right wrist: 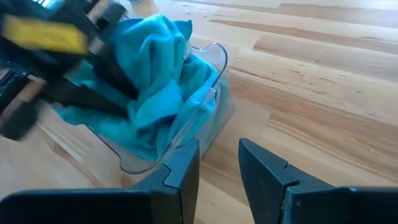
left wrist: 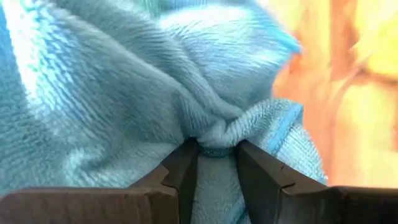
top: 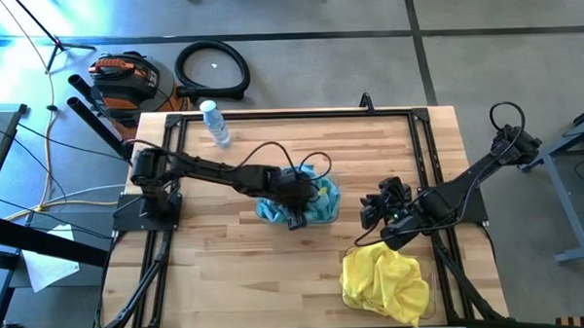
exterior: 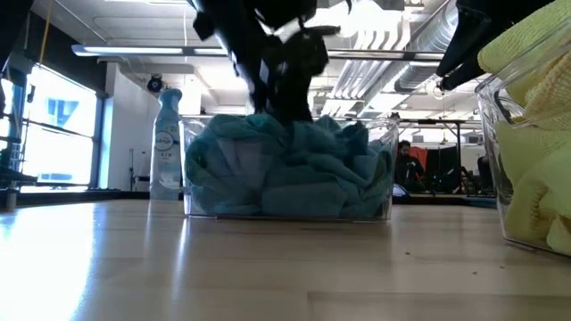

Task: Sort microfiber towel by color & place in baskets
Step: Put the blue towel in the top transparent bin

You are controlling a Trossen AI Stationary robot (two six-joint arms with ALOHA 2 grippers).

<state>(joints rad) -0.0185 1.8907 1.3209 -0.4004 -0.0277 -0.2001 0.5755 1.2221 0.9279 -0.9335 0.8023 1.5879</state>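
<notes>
A clear basket at the table's middle holds a heap of teal microfiber towels. My left gripper reaches down onto the top of the heap and is part open, its fingers pressed into a teal towel. A second clear basket at the near right is piled with yellow towels. My right gripper hovers open between the two baskets, with nothing between its fingers. It points toward the teal basket. My left gripper presses into a bunched-up fold of the teal towel with its two fingers. The fingers come slanting down from above and from the table's left. The towel's gathered part stands up above the basket's rim, and its lower part lies on the teal heap.
A clear spray bottle stands at the table's far left, behind the teal basket. Bare wood lies between the baskets and along the near left. A black frame rail runs around the table top.
</notes>
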